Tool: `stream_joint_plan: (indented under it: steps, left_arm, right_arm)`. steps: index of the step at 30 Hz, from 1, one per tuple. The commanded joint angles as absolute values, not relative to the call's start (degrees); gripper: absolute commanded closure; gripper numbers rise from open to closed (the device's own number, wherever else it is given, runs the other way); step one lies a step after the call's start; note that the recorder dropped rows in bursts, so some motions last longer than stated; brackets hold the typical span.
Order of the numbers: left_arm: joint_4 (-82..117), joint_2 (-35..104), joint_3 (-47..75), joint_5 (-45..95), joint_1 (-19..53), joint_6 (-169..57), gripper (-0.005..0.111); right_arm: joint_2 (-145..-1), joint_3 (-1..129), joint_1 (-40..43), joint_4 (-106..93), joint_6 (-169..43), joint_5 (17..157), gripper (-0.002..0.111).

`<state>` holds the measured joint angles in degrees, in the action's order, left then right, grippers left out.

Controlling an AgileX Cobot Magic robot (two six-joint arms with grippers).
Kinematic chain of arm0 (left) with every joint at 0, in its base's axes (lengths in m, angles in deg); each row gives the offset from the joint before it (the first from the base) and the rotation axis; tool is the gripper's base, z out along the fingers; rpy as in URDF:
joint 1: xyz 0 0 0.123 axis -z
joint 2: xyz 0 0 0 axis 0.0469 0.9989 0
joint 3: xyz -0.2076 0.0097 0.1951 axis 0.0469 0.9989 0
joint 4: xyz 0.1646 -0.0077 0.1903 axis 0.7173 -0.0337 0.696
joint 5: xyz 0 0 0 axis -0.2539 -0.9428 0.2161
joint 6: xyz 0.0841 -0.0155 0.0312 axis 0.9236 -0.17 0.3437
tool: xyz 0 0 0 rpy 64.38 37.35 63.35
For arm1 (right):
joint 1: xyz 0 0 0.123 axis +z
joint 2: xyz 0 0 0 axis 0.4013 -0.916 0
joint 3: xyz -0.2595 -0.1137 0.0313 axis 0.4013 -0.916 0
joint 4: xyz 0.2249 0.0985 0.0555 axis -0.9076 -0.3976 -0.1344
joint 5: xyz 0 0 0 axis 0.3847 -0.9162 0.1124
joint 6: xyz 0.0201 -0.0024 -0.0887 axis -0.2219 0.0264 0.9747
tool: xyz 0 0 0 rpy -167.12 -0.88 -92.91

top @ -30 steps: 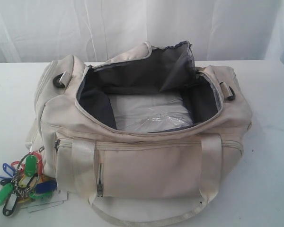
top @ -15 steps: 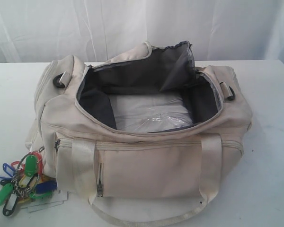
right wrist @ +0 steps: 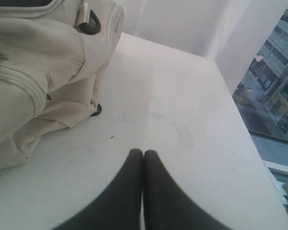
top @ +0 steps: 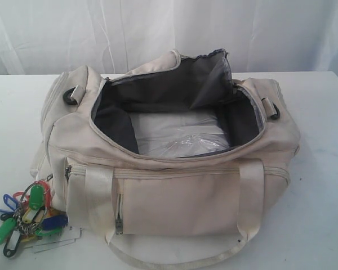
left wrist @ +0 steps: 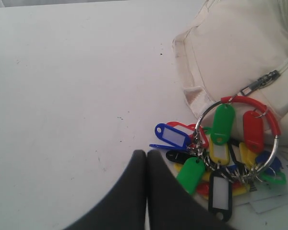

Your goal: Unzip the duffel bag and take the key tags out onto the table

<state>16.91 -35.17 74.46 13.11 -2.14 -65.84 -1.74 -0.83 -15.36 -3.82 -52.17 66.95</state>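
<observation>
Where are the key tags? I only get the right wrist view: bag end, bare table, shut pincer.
Observer: The key tags lie on the table beside the bag, at its front corner on the exterior view's left.
Operator: Bag open?
Observer: Yes, the top gapes; grey lining and clear plastic show inside.
Operator: Other arm?
Observer: The left pincer is shut, empty, right beside the tags.

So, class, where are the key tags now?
In the exterior view, the key tags lie on the table at lower left, beside the bag.
</observation>
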Motion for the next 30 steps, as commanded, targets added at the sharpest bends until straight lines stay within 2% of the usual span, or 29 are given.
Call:
stream_joint_plan:
  steps: [1, 16, 24, 30]
  left_arm:
    - [16.26, -35.40, 74.51, 13.30, -1.96, -65.99, 0.107]
    - [16.26, -35.40, 74.51, 13.30, -1.96, -65.99, 0.107]
    - [16.26, -35.40, 74.51, 13.30, -1.96, -65.99, 0.107]
    - [16.26, -35.40, 74.51, 13.30, -1.96, -65.99, 0.107]
  right_arm:
    - [-1.49, -1.24, -15.64, -3.31, -51.99, 67.36, 0.108]
    - [-1.49, -1.24, -15.64, -6.51, -52.83, 69.03, 0.108]
    - [-1.49, -1.24, -15.64, -6.51, -69.25, 69.03, 0.108]
    - [-1.49, -1.24, -15.64, -6.51, -70.14, 69.03, 0.108]
